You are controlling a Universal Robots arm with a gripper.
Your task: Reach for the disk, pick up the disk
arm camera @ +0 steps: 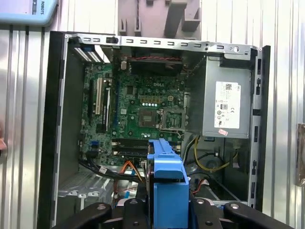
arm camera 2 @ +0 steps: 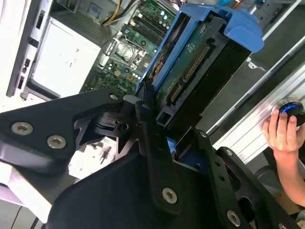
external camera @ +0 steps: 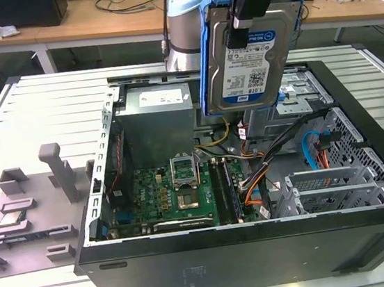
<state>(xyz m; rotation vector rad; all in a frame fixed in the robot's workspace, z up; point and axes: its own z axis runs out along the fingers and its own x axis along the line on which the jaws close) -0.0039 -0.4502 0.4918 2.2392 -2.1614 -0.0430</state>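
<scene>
Above the open computer case (external camera: pixel 363 164), I hold the disk (external camera: pixel 254 52) in the air, and my jaws are closed on it at its upper edge. My gripper (external camera: pixel 248 0) comes down from the top of the exterior view, and the disk hangs under it almost upright, a little tilted, with its white-and-blue label turned to that camera. The blue bracket (external camera: pixel 205 65) frames the disk along its side. In the second wrist view, my black fingers (arm camera 2: pixel 152 138) press on the two faces of the disk (arm camera 2: pixel 190 67), and its green circuit side and the connectors are visible. In the first wrist view, the blue bracket (arm camera: pixel 167 181) stands between my fingers, over the motherboard (arm camera: pixel 143 114). The silver power supply (external camera: pixel 158 123) sits inside the case, behind the motherboard. A grey fixture (external camera: pixel 32 212) lies on the table at the exterior view's left. A person's hand (arm camera 2: pixel 286 131) rests on a round knob beside the case.
</scene>
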